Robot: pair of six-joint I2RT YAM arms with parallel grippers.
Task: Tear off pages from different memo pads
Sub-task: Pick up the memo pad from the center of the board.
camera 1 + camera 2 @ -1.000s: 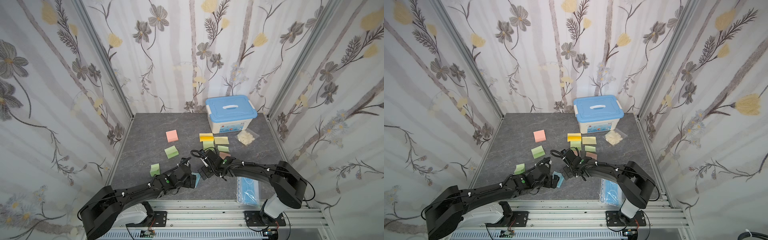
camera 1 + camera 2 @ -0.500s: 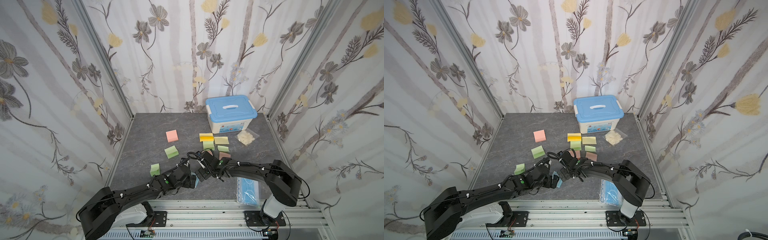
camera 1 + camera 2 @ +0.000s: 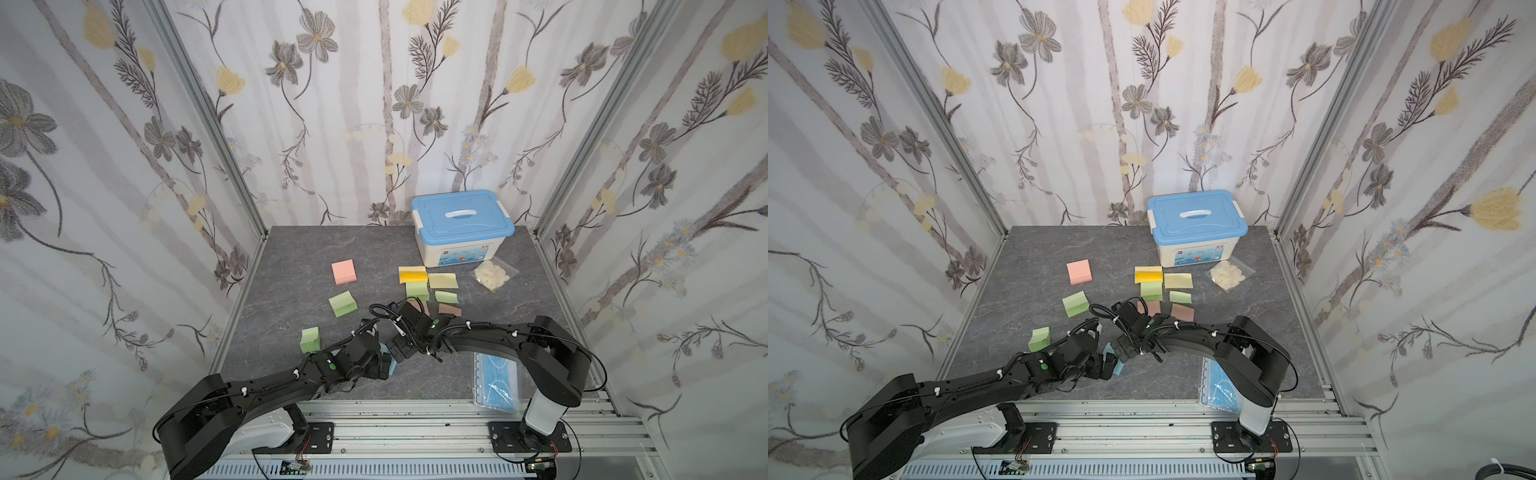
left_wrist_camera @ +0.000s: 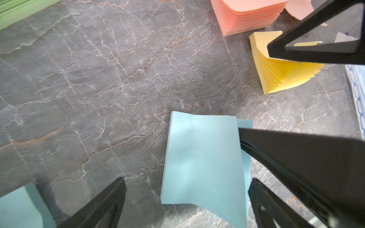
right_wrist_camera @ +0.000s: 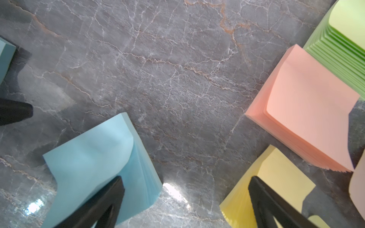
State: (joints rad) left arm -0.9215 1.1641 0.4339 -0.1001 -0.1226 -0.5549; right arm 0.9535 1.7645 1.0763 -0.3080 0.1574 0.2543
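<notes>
The left fingers (image 4: 102, 205) are standing wide apart and holding nothing. In the left wrist view they are straddling a blue memo pad (image 4: 197, 158) lying on the grey counter (image 4: 98, 79). The right fingers (image 5: 98, 203) are spread just as wide and are also gripping nothing. One of them is hanging over the edge of that same blue memo pad, whose top page (image 5: 94, 150) is curling upward; whether it is touching the paper cannot be told. The other is hovering over a yellow memo pad (image 5: 276, 183) whose sheets are fanning open. In both top views the two sets of fingers are meeting near the front middle of the counter, tips close together, with only a sliver of blue showing between them (image 3: 1118, 368). A second blue stack (image 4: 17, 207) is sitting just beside one left finger. Close to the right fingers, a pink memo pad (image 5: 308, 118) is lying against a green memo pad (image 5: 339, 45). Farther out in a top view, another pink pad (image 3: 343, 272) and two more green pads (image 3: 342, 304) (image 3: 310, 338) are resting apart on the left half. Loose yellow and green pages (image 3: 443, 281) (image 3: 446, 296) are lying before a blue-lidded box (image 3: 461, 224). A bag of blue masks (image 3: 496, 382) is lying at the front right edge.
</notes>
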